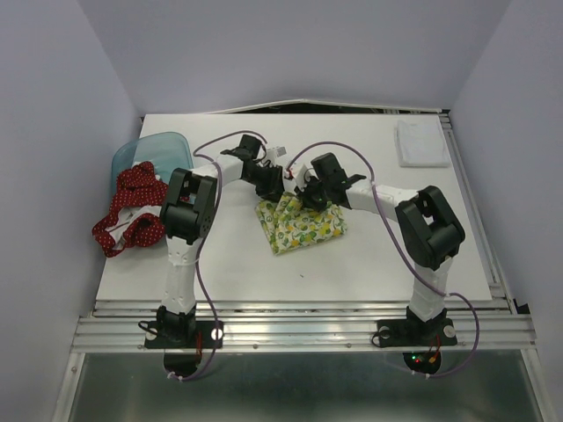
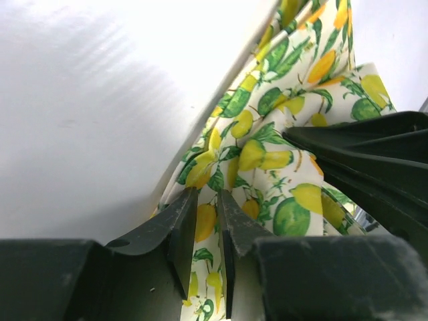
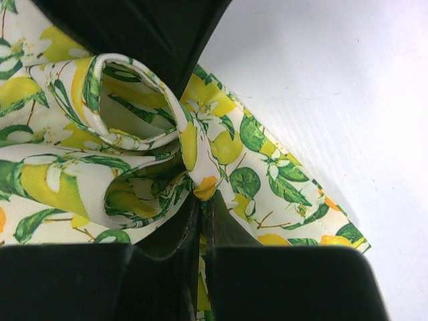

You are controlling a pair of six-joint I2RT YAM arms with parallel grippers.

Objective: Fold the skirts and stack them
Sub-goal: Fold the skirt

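Looking down from above, you see both arms reaching inward and meeting near the middle of the white table [image 1: 369, 255]. Their claws are close together over the far edge of the lemon-print skirt [image 1: 303, 227]. This cream garment, printed with yellow lemons and green leaves, lies bunched in a rough diamond on the table. Its far corner is gathered up where the claws meet.

From the left wrist, your left claw [image 2: 207, 207] has its two dark fingers only narrowly parted. A strip of the lemon cloth runs up through the gap. You cannot tell from this view whether the fingers are pinching the cloth or merely flanking it.

From the right wrist, your right claw [image 3: 202, 207] is pressed fully together. It nips a fold of the same skirt, and a rounded loop of hemmed fabric curls just beyond its tips.

The red dotted skirt [image 1: 132, 207] sits right beside the left arm's elbow at the table's left edge. It lies crumpled with a white lining showing, and it hangs out over the near rim of a translucent blue bin [image 1: 149, 149]. A folded white cloth [image 1: 422, 142] lies at the far right corner of the table.
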